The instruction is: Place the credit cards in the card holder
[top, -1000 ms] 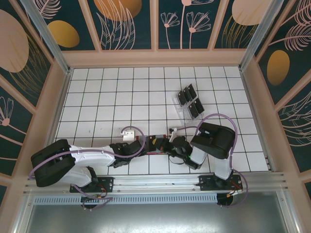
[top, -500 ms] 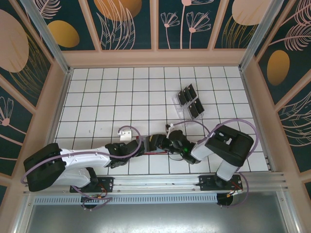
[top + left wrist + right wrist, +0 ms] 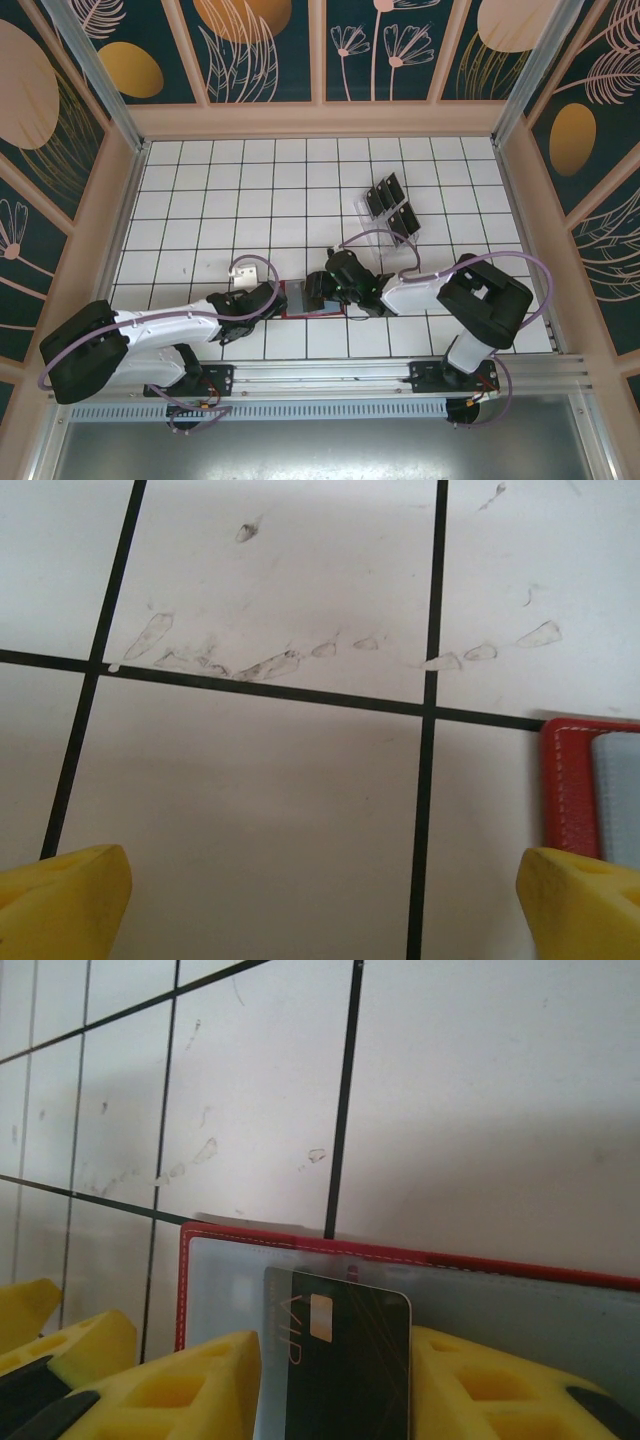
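Seating a card in the card holder (image 3: 298, 298) looks like the step in hand. Over the last second the right gripper (image 3: 318, 293) has turned nearly in place, elbow pushed out to the right. It now sits over the opened red wallet, which a second ago was mostly hidden under both wrists. Meanwhile the left gripper (image 3: 266, 299) has backed off to the left, clear of the wallet. In its wrist view the yellow fingers are spread wide with nothing between them, and the wallet's red corner is near one finger.

In the right wrist view the black VIP card (image 3: 345, 1360) lies face-up on the grey-blue pocket. Its top edge sits short of the red stitched rim; its lower part is out of frame. The right jaws stand partly spread, one yellow finger on either side of the card. A sliver of pocket shows on one side and the other looks flush, so I read it as loosened, not pinching. Can't tell if the card is under the pocket lip or just lying on top.

Meaning: one card delivered or close to it. With the left arm no longer on the wallet, a nudge may shift it.

The remaining credit cards (image 3: 392, 205) stand in the clear slotted tray (image 3: 372, 232), well apart from the wallet, further back on the tiled table (image 3: 200, 200). Most of the task is still to do.
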You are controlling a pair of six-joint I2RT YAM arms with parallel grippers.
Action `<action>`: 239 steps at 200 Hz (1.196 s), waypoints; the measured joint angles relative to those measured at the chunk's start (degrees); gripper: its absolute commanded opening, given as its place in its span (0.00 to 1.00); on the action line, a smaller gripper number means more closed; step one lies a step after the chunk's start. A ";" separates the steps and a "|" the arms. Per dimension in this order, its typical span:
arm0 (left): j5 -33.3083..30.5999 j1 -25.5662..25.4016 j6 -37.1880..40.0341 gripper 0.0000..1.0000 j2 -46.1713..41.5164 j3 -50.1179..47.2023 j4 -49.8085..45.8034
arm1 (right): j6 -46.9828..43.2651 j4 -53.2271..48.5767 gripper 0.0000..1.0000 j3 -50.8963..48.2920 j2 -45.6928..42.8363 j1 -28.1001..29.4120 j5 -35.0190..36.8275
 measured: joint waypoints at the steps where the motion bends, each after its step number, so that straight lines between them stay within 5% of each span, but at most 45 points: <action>1: 0.02 0.00 0.00 0.99 0.04 0.00 0.00 | -0.04 -0.04 0.40 0.02 0.00 0.00 0.02; 153: 0.00 0.00 0.26 0.98 2.93 -0.76 1.09 | -1.11 -4.59 0.25 4.70 3.26 2.47 -0.02; 239: 0.00 0.00 0.48 0.98 1.95 -1.18 1.60 | -2.43 -7.91 0.44 7.21 3.26 4.15 0.39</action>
